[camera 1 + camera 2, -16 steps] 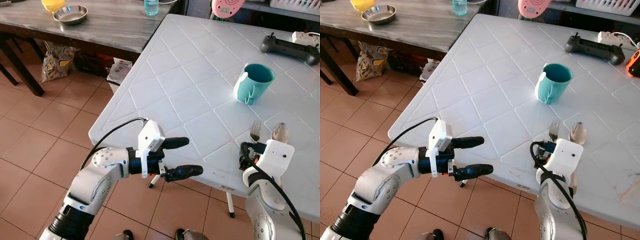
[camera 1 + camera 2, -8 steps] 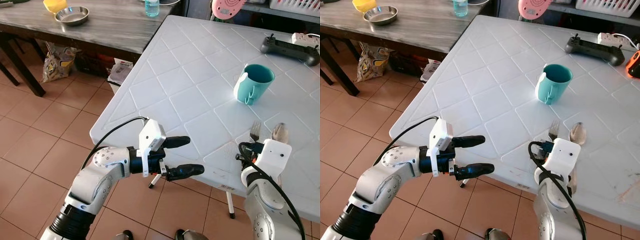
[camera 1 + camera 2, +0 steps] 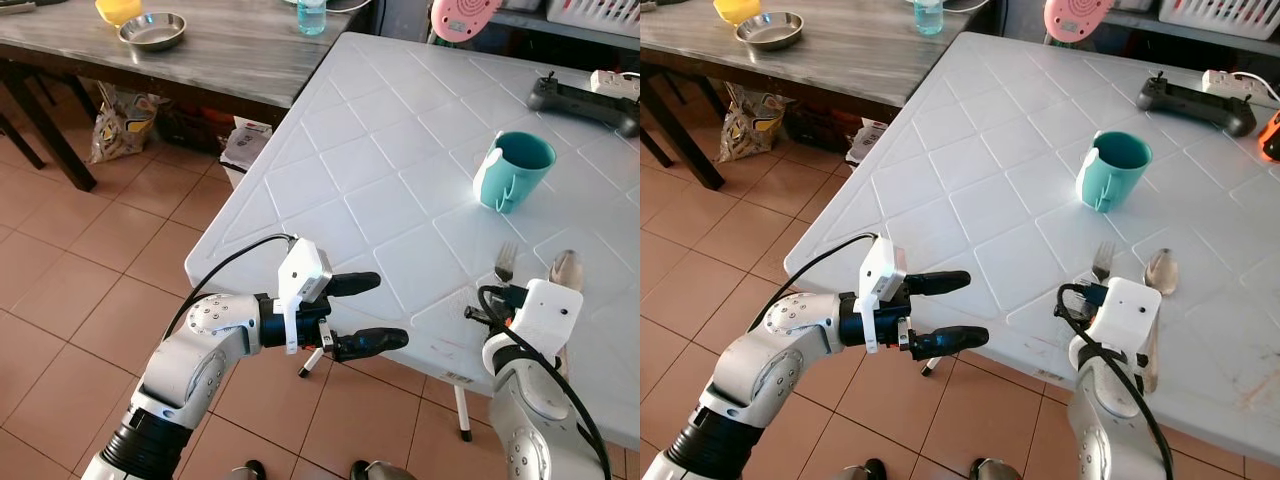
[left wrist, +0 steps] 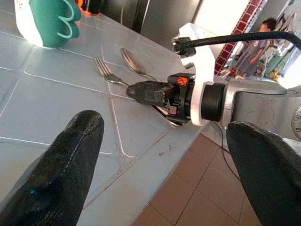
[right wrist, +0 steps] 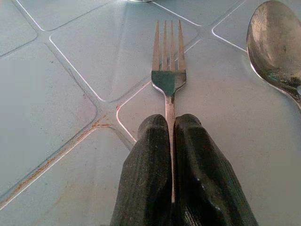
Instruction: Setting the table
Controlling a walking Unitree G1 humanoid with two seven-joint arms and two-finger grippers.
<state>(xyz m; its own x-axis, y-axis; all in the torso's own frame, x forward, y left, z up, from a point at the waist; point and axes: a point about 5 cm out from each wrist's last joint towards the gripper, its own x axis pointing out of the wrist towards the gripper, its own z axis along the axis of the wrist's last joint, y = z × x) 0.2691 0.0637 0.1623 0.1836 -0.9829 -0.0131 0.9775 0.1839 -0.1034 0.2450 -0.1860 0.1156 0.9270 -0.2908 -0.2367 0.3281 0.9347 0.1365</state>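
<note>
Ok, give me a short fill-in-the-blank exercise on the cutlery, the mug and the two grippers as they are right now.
1. The right gripper is shut on the handle of the ____.
2. Beside the fork on the white table lies a ____.
3. The left gripper, off the table's near edge, has its fingers ____.
4. The teal mug stands ____ on the table, beyond the cutlery.

Missing words: fork; spoon; open; upright
</note>
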